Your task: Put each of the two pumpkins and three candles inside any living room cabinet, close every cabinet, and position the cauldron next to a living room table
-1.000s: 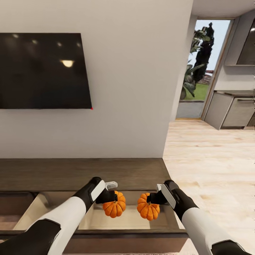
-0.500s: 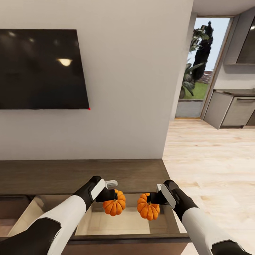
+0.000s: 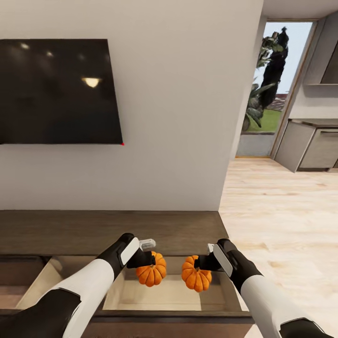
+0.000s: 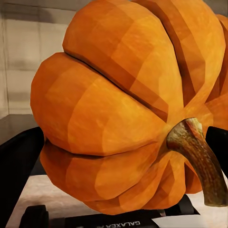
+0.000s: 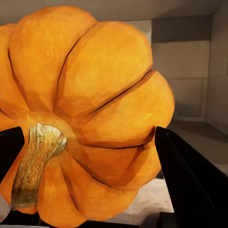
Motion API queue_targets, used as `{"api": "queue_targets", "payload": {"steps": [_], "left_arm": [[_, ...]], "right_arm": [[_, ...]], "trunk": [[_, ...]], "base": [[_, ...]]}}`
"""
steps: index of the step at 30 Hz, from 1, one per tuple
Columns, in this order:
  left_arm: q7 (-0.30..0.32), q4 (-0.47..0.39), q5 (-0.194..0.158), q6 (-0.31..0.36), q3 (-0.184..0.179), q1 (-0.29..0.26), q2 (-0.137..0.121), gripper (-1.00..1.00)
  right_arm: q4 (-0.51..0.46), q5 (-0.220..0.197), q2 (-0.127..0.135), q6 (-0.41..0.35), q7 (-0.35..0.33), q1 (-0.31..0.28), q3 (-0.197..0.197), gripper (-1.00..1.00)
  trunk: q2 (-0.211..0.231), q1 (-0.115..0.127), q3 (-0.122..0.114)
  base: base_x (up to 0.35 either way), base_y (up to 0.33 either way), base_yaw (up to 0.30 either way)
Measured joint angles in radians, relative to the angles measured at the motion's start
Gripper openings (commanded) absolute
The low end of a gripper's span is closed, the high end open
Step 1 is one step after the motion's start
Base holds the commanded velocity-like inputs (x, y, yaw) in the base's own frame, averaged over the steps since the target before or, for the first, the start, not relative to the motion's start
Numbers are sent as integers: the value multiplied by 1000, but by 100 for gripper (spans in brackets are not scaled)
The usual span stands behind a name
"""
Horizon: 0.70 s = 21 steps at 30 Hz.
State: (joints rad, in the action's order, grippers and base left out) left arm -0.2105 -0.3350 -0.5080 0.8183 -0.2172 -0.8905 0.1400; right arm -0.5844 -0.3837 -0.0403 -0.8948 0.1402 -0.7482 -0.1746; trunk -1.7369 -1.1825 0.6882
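Observation:
Two bright-orange ribbed pumpkins hang side by side over the open drawer of the long dark-brown cabinet. My left gripper is shut on the left pumpkin, which looms close in the left wrist view with its stem turned sideways. The right pumpkin sits in my right gripper, which is shut on it; the right wrist view puts that pumpkin between the dark fingers. Pale wood lines the drawer's inside.
A black TV hangs on the white wall above the cabinet. A second drawer stands open at the left. To the right, light wood floor leads to grey kitchen units and a glass door.
The whole view has shifted a little as the camera moved. Both grippers keep their pumpkins over the open drawer, in about the same place relative to each other.

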Motion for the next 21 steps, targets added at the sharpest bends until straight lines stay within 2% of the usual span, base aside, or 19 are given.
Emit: {"api": "queue_targets", "payload": {"steps": [2, 7, 13, 21], "left_arm": [[0, 1, 4, 0, 0, 0, 0, -100], [0, 4, 0, 0, 0, 0, 0, -100], [0, 7, 1, -1, 0, 0, 0, -100], [-1, 7, 1, -2, 0, 0, -1, -100]], "right_arm": [[0, -3, 0, 2, -1, 0, -1, -100], [0, 2, 0, 6, -2, 0, -5, -100], [0, 2, 0, 6, -2, 0, -37, -100], [0, 2, 0, 6, -2, 0, -40, -100]], "trunk": [[0, 0, 1], [-35, -19, 17], [-77, -42, 36], [-133, -73, 61]], "base": [[0, 0, 114], [0, 0, 21], [0, 0, 1], [0, 0, 1]]}}
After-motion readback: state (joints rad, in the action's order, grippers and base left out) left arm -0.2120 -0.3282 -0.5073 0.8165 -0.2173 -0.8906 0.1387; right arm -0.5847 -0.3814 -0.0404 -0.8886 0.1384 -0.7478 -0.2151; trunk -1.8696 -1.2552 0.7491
